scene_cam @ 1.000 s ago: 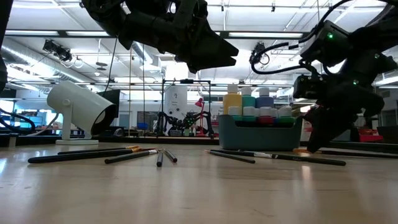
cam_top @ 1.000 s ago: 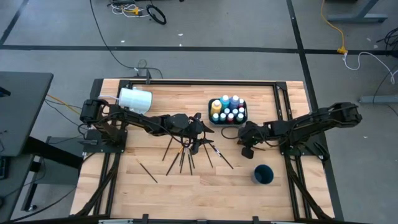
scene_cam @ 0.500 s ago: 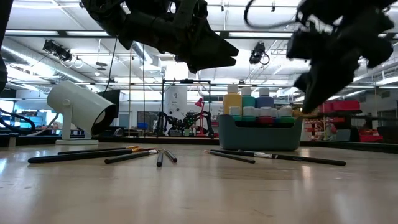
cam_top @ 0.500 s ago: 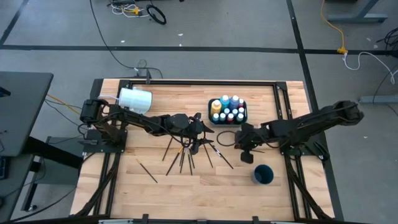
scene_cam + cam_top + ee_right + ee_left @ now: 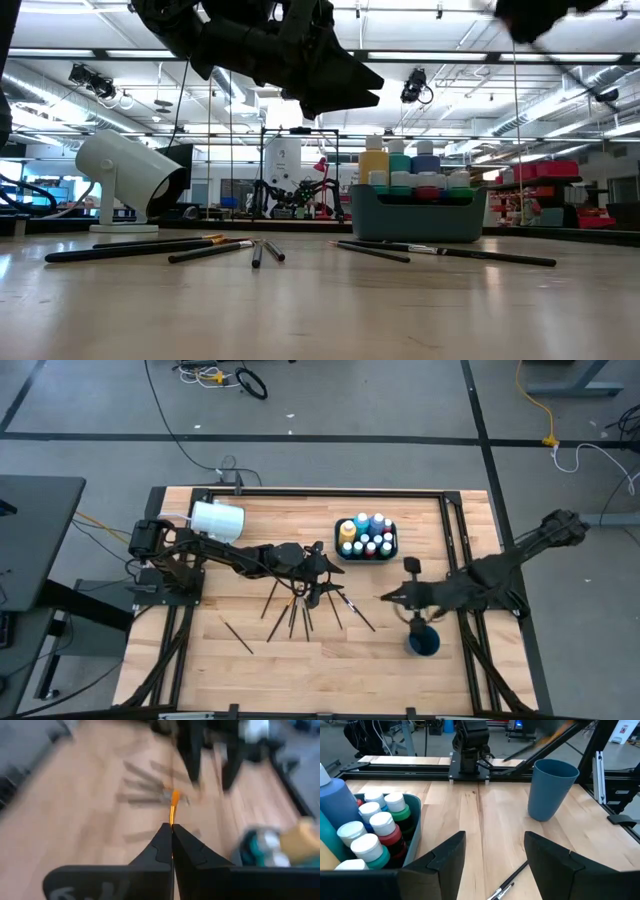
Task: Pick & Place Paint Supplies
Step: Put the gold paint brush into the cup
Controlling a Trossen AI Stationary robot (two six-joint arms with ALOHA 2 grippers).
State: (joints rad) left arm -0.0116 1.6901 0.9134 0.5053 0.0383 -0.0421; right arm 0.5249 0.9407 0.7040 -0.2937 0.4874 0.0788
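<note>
Paint supplies sit in two groups on the bench (image 5: 300, 672): bottles in a tray and brushes loose on the wood. Both arms reach in from the side edges. The left gripper (image 5: 495, 855) hangs above the middle of the bench, just beside the tray, with its fingers spread and nothing between them. The right gripper (image 5: 172, 827) is raised near the right edge, close beside the blue cup on the side toward the bench's middle; its fingers are pressed together on a thin orange brush (image 5: 173, 807), which sticks out past the tips and is too blurred to tell more. A small white lamp stands on its base near the far left corner, the one at the top left of the high view. The tray (image 5: 415, 222), a dark teal tub, stands toward the far edge, right of centre. The blue cup (image 5: 550, 790) stands upright near the right edge, well apart from the tray and nearer the front. Inside the tray a tall yellow bottle (image 5: 347, 530) and a tall blue bottle (image 5: 378, 521) stand upright along its far side, with the small bottles (image 5: 382, 822), pale-capped and red, green and teal where their sides show, packed touching one another. Loose brushes (image 5: 295, 610) lie fanned and crossing in the middle of the bench, under the left gripper, and a single brush (image 5: 238, 637) lies apart from them toward the front left.
</note>
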